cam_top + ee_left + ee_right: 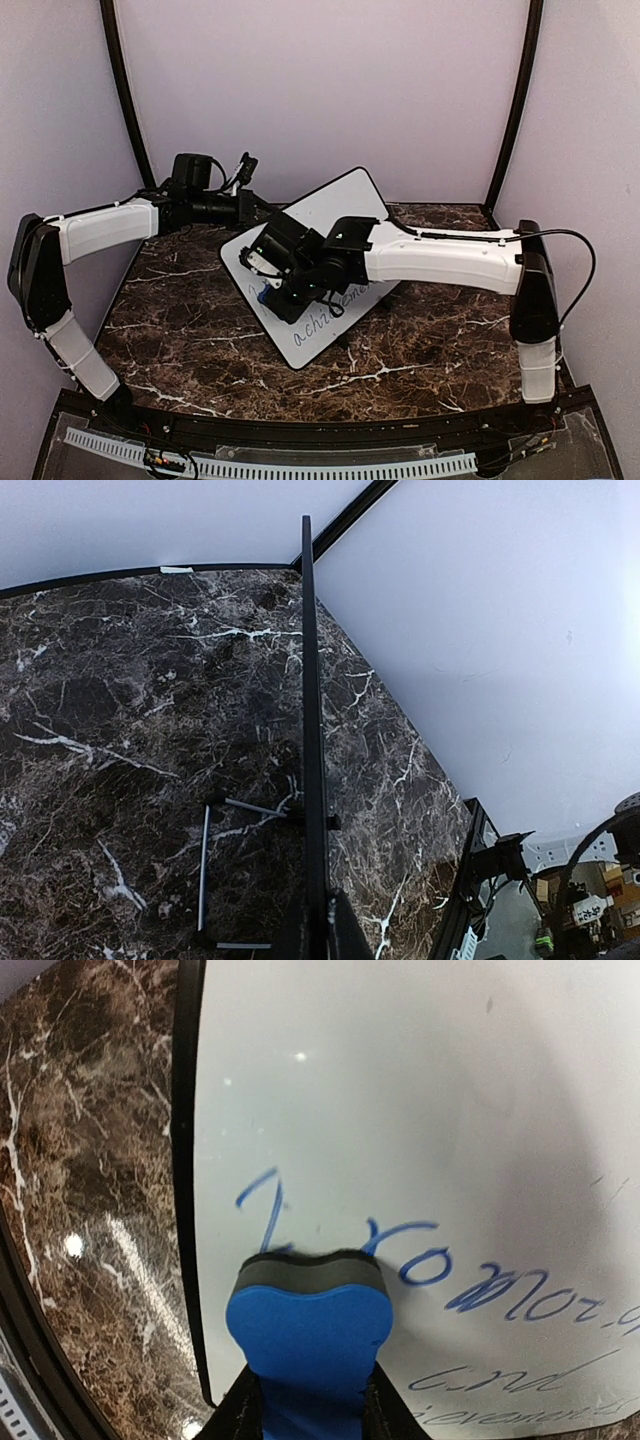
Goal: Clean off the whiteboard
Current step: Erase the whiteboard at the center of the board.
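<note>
The whiteboard [338, 208] leans tilted over the middle of the marble table, with blue handwriting [480, 1288] on its lower part. My left gripper [258, 211] is shut on the board's upper left edge. In the left wrist view the board shows edge-on as a thin black frame [309, 720] running into my left gripper [322, 925]. My right gripper [305, 1405] is shut on a blue eraser [310, 1325], and the eraser's dark felt presses on the writing near the board's left edge. From above, the eraser [266, 297] peeks out under the right gripper [274, 288].
The dark marble table [180, 320] carries the board. A thin wire stand [204, 865] sits behind the board on the table. Black frame posts [515, 100] rise at the back corners in front of pale walls. The arms' base rail [300, 462] runs along the near edge.
</note>
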### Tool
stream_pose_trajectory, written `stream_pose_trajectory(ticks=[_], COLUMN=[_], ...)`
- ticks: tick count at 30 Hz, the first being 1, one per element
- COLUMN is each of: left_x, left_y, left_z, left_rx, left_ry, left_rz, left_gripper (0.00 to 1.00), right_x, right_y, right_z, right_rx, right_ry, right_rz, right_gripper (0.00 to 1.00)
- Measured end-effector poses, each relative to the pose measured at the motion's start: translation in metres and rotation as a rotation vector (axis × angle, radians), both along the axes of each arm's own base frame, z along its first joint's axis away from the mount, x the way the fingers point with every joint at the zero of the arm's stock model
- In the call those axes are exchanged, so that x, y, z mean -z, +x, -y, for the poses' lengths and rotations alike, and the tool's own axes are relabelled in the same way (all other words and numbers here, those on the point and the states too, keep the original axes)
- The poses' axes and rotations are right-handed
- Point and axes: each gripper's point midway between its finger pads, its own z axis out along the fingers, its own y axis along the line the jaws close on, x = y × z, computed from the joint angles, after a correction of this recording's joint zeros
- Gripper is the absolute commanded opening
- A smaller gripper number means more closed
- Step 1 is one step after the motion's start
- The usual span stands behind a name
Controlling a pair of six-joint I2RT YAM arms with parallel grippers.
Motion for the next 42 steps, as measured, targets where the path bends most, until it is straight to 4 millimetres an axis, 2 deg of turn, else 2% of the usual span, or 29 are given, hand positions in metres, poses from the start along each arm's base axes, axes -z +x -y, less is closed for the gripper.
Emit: stream_pose_trajectory(ticks=[6, 11, 15, 19, 23, 26, 29, 32, 39, 42], left_x=[0.0, 0.0, 0.001, 0.002, 0.002, 0.001, 0.001, 0.001, 0.001, 0.001], left_y=[0.0, 0.0, 0.001, 0.001, 0.002, 0.002, 0.002, 0.002, 0.002, 0.002], left_z=[0.0, 0.0, 0.0, -0.001, -0.001, -0.001, -0.001, -0.001, -0.001, -0.001], left_rx=[-0.003, -0.004, -0.007, -0.009, -0.013, -0.014, -0.015, -0.016, -0.017, -0.018], left_ry=[0.0, 0.001, 0.003, 0.007, 0.009, 0.008, 0.006, 0.006, 0.003, 0.003], left_rz=[-0.002, -0.001, -0.001, -0.002, 0.0, 0.001, 0.0, -0.001, -0.005, -0.005], left_gripper=[0.0, 0.0, 0.0, 0.0, 0.0, 0.0, 0.0, 0.0, 0.0, 0.0], right_x=[-0.041, -0.047, -0.035, -0.005, 0.017, 0.027, 0.028, 0.019, -0.032, -0.038], right_y=[0.026, 0.035, 0.026, 0.001, -0.019, -0.025, -0.024, -0.02, 0.006, 0.013], right_z=[-0.028, -0.037, -0.034, -0.023, -0.008, 0.002, 0.006, 0.003, -0.026, -0.027], right_rx=[0.053, 0.067, 0.062, 0.044, 0.037, 0.044, 0.055, 0.065, 0.093, 0.098], right_ry=[0.082, 0.087, 0.045, -0.034, -0.096, -0.128, -0.136, -0.132, -0.016, -0.009], right_rz=[0.122, 0.172, 0.18, 0.156, 0.129, 0.115, 0.117, 0.133, 0.219, 0.233], right_gripper=[0.29, 0.29, 0.29, 0.29, 0.29, 0.29, 0.29, 0.3, 0.3, 0.3])
